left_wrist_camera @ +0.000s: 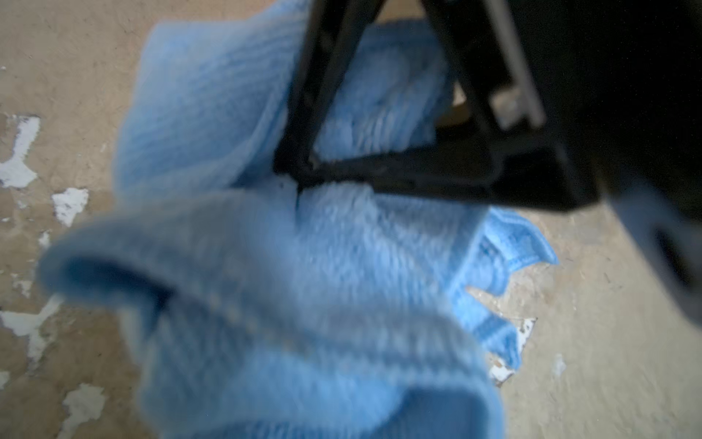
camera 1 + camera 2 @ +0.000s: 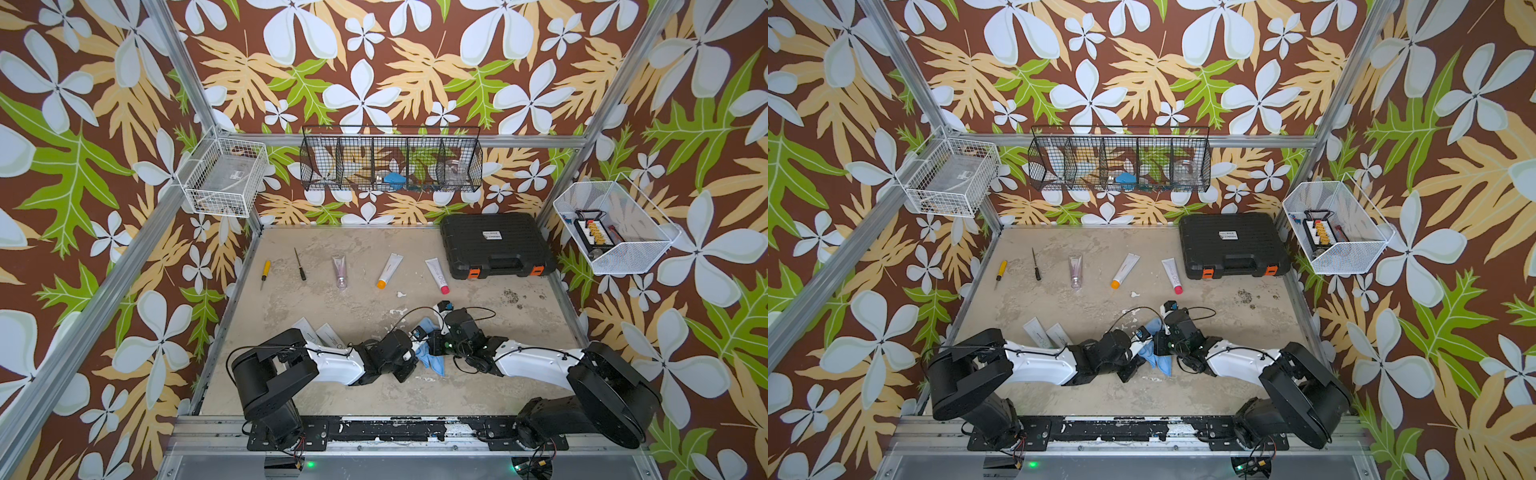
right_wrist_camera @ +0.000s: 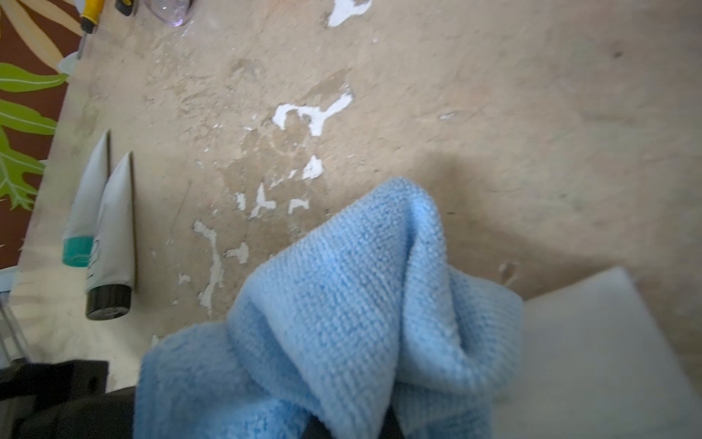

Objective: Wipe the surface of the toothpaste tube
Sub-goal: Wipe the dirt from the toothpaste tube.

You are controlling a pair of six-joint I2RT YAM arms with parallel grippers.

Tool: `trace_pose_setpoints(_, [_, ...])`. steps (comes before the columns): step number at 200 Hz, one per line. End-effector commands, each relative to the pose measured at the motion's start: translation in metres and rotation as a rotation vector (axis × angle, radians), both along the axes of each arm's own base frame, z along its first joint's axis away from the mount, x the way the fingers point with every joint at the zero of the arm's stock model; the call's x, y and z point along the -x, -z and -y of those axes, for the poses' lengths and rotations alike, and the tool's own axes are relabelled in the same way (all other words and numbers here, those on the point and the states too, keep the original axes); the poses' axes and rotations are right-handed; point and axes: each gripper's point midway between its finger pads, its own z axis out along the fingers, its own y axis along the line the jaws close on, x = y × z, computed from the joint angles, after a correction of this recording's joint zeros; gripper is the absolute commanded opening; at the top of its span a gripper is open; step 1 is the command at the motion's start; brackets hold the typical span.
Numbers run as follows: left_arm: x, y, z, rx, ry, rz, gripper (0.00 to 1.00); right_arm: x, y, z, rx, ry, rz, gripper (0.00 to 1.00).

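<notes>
Both arms meet low over the front middle of the table in both top views. A blue cloth point(image 2: 434, 365) point(image 2: 1160, 363) hangs between them. My right gripper point(image 1: 296, 178) is shut on a fold of the cloth point(image 1: 304, 266), its black fingers pinched together. The cloth point(image 3: 342, 304) bunches over my right jaws and hides them. It also drapes over my left gripper point(image 2: 415, 349), so the left jaws are hidden. A blurred white flat end, which looks like the toothpaste tube point(image 3: 592, 342), sticks out from under the cloth.
Three tubes point(image 2: 390, 270) lie in a row at the back, with two screwdrivers point(image 2: 264, 274) to their left. Two more tubes point(image 3: 110, 235) lie near the front left edge. A black case point(image 2: 494, 245) sits back right. Wire baskets point(image 2: 390, 160) hang on the walls.
</notes>
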Motion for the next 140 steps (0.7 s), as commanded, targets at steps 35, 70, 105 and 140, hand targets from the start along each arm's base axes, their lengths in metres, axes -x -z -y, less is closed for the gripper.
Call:
trace_pose_setpoints(35, [-0.006,-0.005,0.002,0.01,-0.008,0.033,0.15,0.024,-0.002,-0.01,-0.058,-0.018,-0.106,0.0])
trace_pose_setpoints(70, [-0.006,-0.005,0.002,0.008,-0.009,0.034,0.15,0.025,0.003,-0.004,-0.031,-0.012,-0.105,0.0])
trace_pose_setpoints(105, [-0.006,-0.005,0.001,0.004,-0.011,0.037,0.15,0.024,0.018,0.011,0.05,0.013,-0.11,0.0])
trace_pose_setpoints(140, [-0.007,-0.006,0.001,0.004,-0.012,0.039,0.14,0.02,0.028,0.032,0.084,0.055,-0.125,0.0])
